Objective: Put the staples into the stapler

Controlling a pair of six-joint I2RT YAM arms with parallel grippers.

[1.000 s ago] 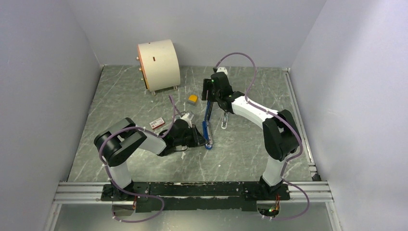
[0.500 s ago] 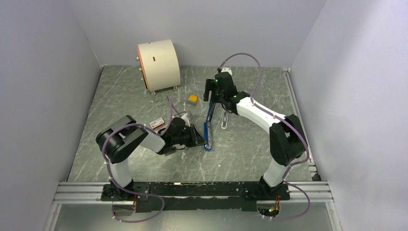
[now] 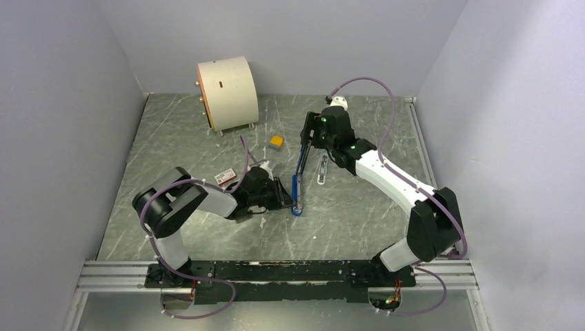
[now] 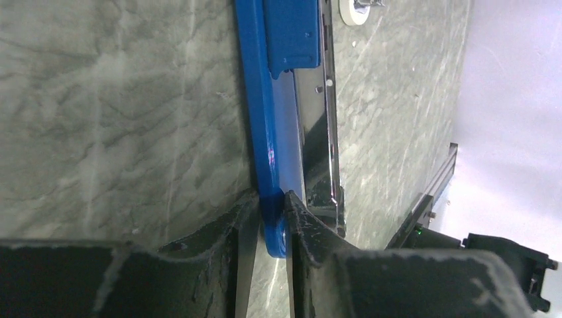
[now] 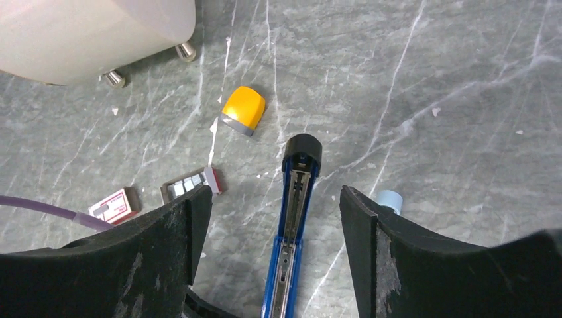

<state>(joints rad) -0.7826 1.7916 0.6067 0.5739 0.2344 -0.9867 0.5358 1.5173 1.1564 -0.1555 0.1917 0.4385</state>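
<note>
While pinching stapler tip mid-table in the near-closed left claw, hold it steady; lower the wide-open, empty right claw onto staples lying left of stapler.

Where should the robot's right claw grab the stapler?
I'd grab its black end, coming straight down, one finger on each long side. The stapler lies flat and slim, so the sides should pinch easily. The left claw pinches the near blue tip, and the open right claw hangs well above the black end.
</note>
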